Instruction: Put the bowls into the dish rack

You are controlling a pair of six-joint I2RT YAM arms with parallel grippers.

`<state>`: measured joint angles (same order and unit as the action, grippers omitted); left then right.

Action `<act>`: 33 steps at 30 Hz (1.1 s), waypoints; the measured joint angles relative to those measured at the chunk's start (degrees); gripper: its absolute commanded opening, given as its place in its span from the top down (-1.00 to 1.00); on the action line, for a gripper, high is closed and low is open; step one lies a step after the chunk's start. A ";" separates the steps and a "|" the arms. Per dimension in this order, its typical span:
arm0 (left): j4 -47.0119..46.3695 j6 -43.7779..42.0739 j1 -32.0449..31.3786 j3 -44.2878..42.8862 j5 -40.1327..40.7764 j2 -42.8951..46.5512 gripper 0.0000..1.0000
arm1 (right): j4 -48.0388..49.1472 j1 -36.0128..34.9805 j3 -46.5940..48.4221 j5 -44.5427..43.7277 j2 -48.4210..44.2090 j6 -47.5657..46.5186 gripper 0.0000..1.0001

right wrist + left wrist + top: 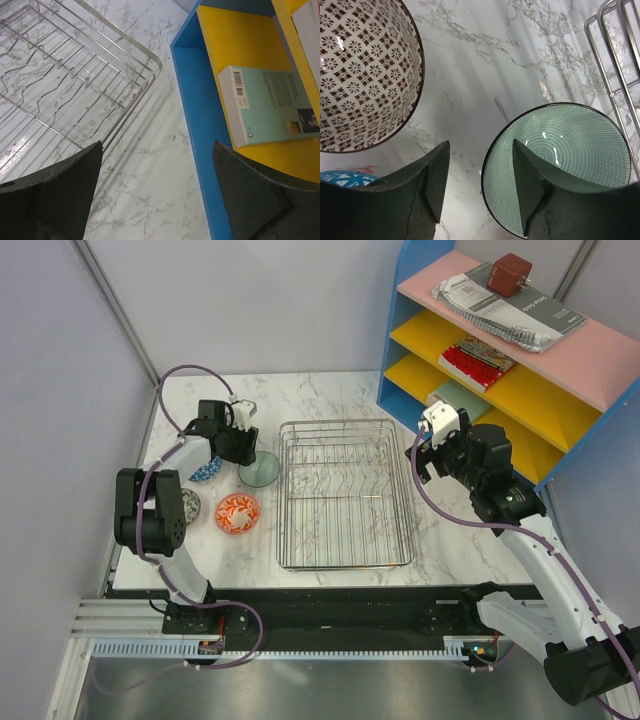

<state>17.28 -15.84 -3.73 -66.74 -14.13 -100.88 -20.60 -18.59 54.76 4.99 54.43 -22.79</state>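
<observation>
The left hand [481, 150] hangs over the pale teal-green bowl [570, 145], fingers apart and straddling its rim, one inside and one over the worktop [495, 50]. The bowl sits just left of the dish rack [283, 495]. Beyond the rack, beside the blue shelf unit [200, 100], the right hand [157, 147] gapes wide.

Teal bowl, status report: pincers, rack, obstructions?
Left pincer open, straddling teal bowl rim. Right pincer open, empty, beside dish rack. Rack holds no bowls. Nothing blocking the path.
</observation>
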 measured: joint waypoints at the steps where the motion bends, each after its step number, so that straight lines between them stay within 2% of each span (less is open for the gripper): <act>1: 0.20 -0.20 -0.04 0.00 0.00 -0.42 -0.08 | 0.00 0.00 0.00 0.00 0.00 0.00 -0.96; 3: 0.48 -0.44 -0.22 0.00 0.02 -1.31 0.00 | 0.02 0.00 0.00 0.00 0.00 -0.02 -0.96; 8: 1.49 -1.25 -0.70 -0.04 -0.48 -3.65 0.68 | 0.00 -0.04 0.00 0.00 0.00 -0.04 -0.96; 9: 1.68 -1.42 -0.81 -0.24 -1.05 -3.69 0.72 | 0.00 -0.04 0.00 0.00 0.00 -0.04 -0.96; 10: 1.95 -1.38 -0.81 -0.66 -1.99 -3.45 0.85 | 0.00 -0.07 0.00 0.00 0.00 -0.07 -0.96; 13: 2.32 -1.38 -0.98 -1.81 -3.10 -3.43 0.96 | 0.00 -0.09 0.00 0.00 0.00 -0.17 -0.96; 33: 2.62 -1.36 -0.92 -1.86 0.13 -2.29 0.96 | -0.02 -1.20 0.00 -0.15 1.57 -0.17 -0.97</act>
<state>19.90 -17.19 -4.64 -68.60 -14.00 -103.18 -20.62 -19.79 54.76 4.84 56.01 -22.96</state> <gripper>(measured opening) 0.112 0.982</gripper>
